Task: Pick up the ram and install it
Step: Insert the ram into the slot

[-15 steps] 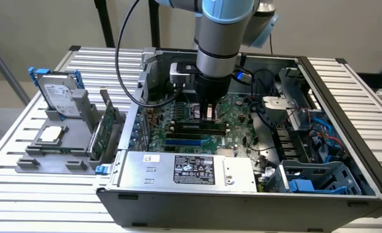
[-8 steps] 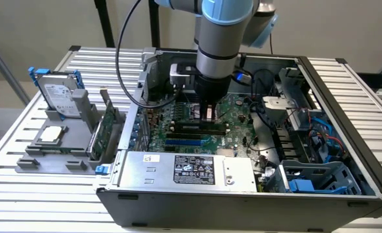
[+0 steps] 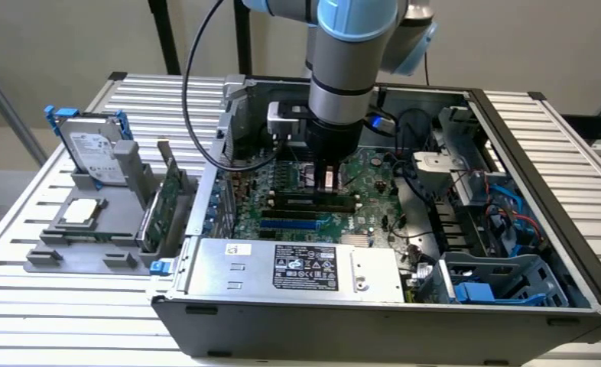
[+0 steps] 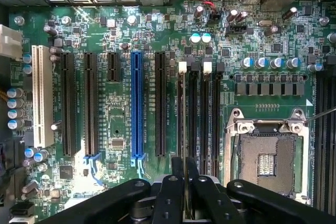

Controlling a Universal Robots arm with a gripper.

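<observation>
Slatted metal worktop (image 3: 66, 306) before a pale wall. Open computer case (image 3: 382, 306) at the middle, grey parts holder (image 3: 86, 256) toward the exterior view's left edge. Over the motherboard (image 4: 121, 114), claw (image 4: 185, 179) nearly closed, clamping the ram (image 3: 327, 180) edge-on above the memory slots (image 4: 199, 108).

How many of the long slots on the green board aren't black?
2. The white slot is near the edge of the board. The blue slot is further in, between black slots. Part of the board is covered, so more could hide.
</observation>
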